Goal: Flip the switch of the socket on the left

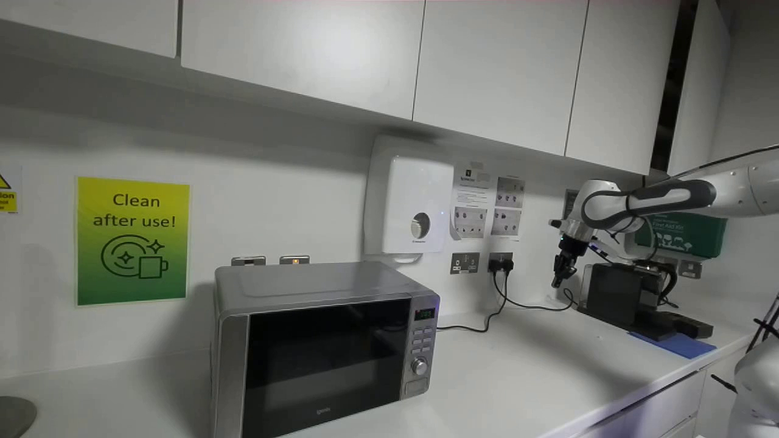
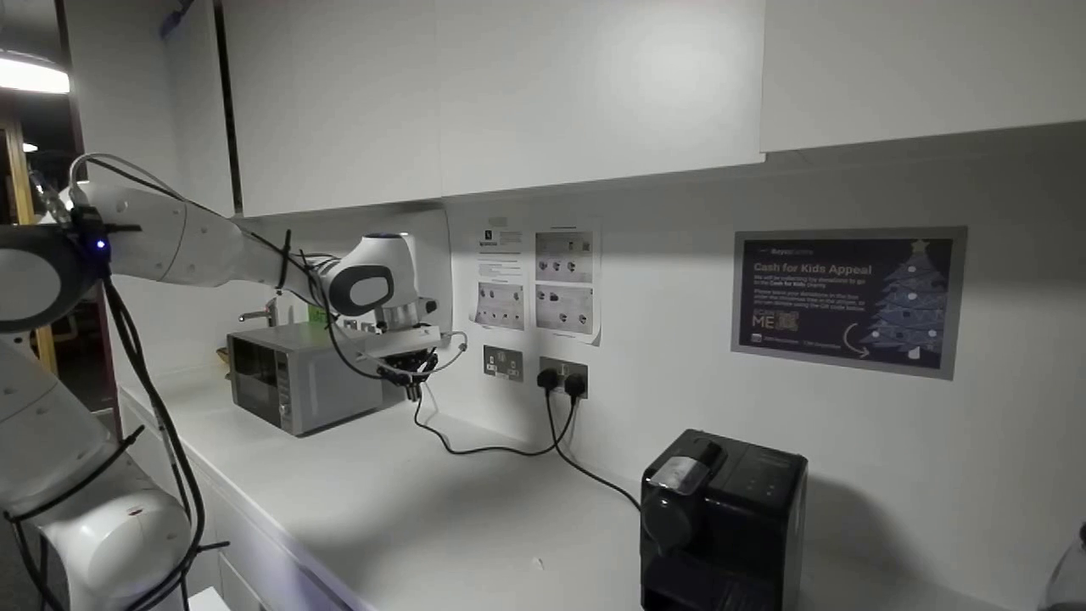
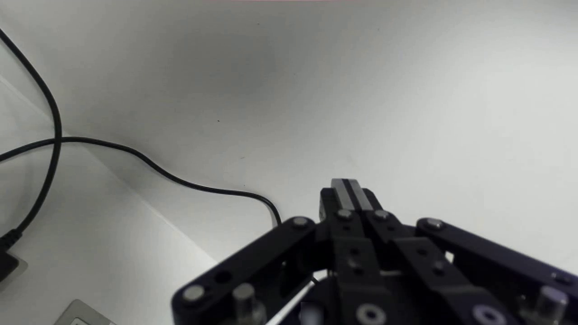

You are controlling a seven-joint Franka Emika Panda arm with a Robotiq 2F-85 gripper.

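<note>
Two black plugs (image 2: 547,379) fill the right socket (image 2: 563,367) on a white wall (image 2: 653,339); just beside it, to the left, is the left socket (image 2: 503,363), the task's target, with no plug in it. Both show in both exterior views, above a pale counter (image 2: 475,509), between a microwave (image 1: 328,353) at the left and a dark coffee machine (image 2: 725,526) at the right. A robot arm (image 1: 724,194) extends over the counter. Its gripper (image 3: 347,182) points downward on the near side of the sockets, apart from the wall; in the wrist view its fingertips (image 3: 342,194) meet, only a thin dark line between them, with nothing held. The switch is too small to make out, so which way it stands cannot be told.

As for handling, it looks like a thing to press rather than grasp. The left socket should be firm, fixed to the wall, while the switch is probably a light, hard plastic rocker, smooth enough for a fingertip to skid on, stiff at first and then snapping over. The joined fingertips would likely serve well as a single prod, set squarely on whichever end of the switch stands out. Too hard a push might jam them against the wall or crack the plastic. The arm would probably need to tip the gripper toward the wall, well above the black cables (image 3: 207,189) on the counter.
</note>
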